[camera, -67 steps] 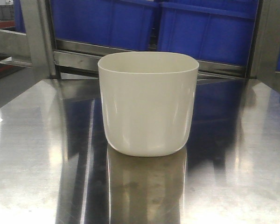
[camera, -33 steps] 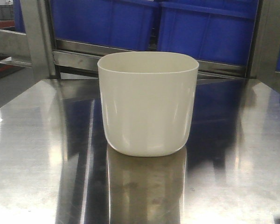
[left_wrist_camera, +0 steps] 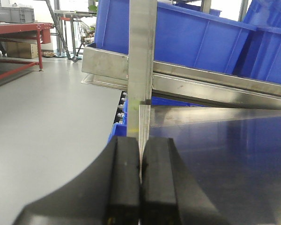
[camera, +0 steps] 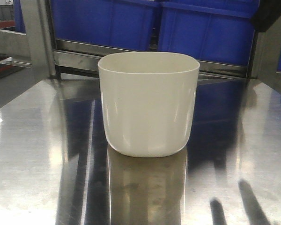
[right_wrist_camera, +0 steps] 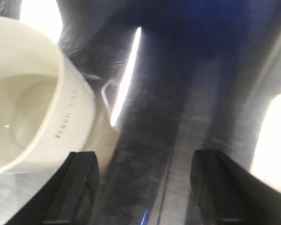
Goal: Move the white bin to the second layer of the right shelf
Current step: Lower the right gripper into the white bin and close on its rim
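- The white bin (camera: 148, 105) stands upright, mouth up, in the centre of the front view on the mirror-like steel tabletop (camera: 37, 154). Nothing touches it, so the carry is not yet begun.
- The right gripper (right_wrist_camera: 147, 187) has its fingers spread wide, one at the lower left and one at the lower right of its wrist view. The bin's rim fills the upper left there, just beside the lower-left finger. That wide gap looks set for taking the bin's wall.
- A dark shape (camera: 271, 14) in the upper right corner of the front view is probably part of that arm, but it is too cropped to be sure.
- The left gripper (left_wrist_camera: 140, 159) has its fingers pressed together on nothing. It sits at the bottom centre of its own view, facing a rack post (left_wrist_camera: 141, 70) and blue bins (left_wrist_camera: 187, 37). It seems parked out of the way.
- The right shelf second layer shows in no view, so I cannot tell where it lies.
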Motion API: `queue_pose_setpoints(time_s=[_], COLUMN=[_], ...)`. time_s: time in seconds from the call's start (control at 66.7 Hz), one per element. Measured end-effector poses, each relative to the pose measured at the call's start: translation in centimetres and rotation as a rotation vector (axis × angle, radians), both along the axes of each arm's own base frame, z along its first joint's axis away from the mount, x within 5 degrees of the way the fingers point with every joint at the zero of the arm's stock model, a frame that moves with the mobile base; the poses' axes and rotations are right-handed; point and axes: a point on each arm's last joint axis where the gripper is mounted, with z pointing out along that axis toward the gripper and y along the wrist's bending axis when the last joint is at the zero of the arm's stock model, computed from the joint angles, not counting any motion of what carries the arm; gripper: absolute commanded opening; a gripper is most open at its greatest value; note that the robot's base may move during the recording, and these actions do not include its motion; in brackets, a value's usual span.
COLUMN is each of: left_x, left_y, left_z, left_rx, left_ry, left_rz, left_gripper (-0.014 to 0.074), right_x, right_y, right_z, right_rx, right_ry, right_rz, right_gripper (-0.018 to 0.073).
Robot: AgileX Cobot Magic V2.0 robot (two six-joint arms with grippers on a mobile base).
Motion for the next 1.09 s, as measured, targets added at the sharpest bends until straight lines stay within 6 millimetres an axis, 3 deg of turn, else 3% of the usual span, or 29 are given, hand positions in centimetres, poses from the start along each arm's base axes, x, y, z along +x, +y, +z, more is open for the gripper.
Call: queue_pose_setpoints(time_s=[0.285, 0.54, 1.094], left_x=[0.0, 0.0, 0.0], left_y=[0.0, 0.0, 0.0], left_z=[0.0, 0.0, 0.0], left_rx=[0.000, 0.000, 0.000], left_ry=[0.000, 0.000, 0.000], left_rz=[0.000, 0.000, 0.000], left_gripper=[0.0085, 0.0085, 0.0085], right_x=[3.8, 5.5, 7.8], right_y=[3.9, 6.6, 8.0], right_z=[0.3, 0.3, -4.2], right_rx=[-0.004, 0.000, -0.045], right_ry=[0.080, 0.131, 0.278], right_rz=[0.094, 0.129, 0.125], right_gripper=[0.0539, 0.0539, 0.0539])
